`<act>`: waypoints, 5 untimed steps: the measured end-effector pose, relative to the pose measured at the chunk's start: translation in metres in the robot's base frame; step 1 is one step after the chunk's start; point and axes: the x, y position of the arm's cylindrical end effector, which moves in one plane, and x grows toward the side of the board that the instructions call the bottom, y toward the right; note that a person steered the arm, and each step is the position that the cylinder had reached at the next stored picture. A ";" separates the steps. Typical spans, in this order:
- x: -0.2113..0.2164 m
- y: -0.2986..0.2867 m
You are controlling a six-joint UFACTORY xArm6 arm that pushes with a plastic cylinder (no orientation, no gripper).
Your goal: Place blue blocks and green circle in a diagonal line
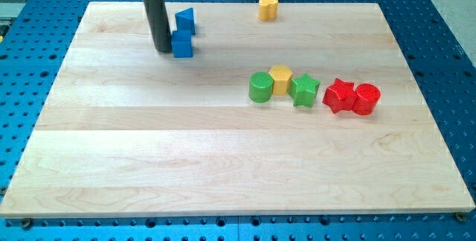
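Observation:
Two blue blocks sit near the view's top left: a blue triangle-like block (185, 21) and a blue cube (182, 45) just below it, nearly touching. My tip (161, 49) stands right against the cube's left side. The green circle (261, 88) lies right of the board's centre, far to the lower right of my tip, touching a yellow block.
A yellow block (280, 79) and a green star (305, 90) sit in a row with the green circle. A red star (340, 95) and a red cylinder (366, 98) lie further right. Another yellow block (268, 7) sits at the top edge of the wooden board (223, 174).

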 end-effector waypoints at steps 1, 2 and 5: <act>0.022 0.027; 0.046 0.028; 0.036 0.075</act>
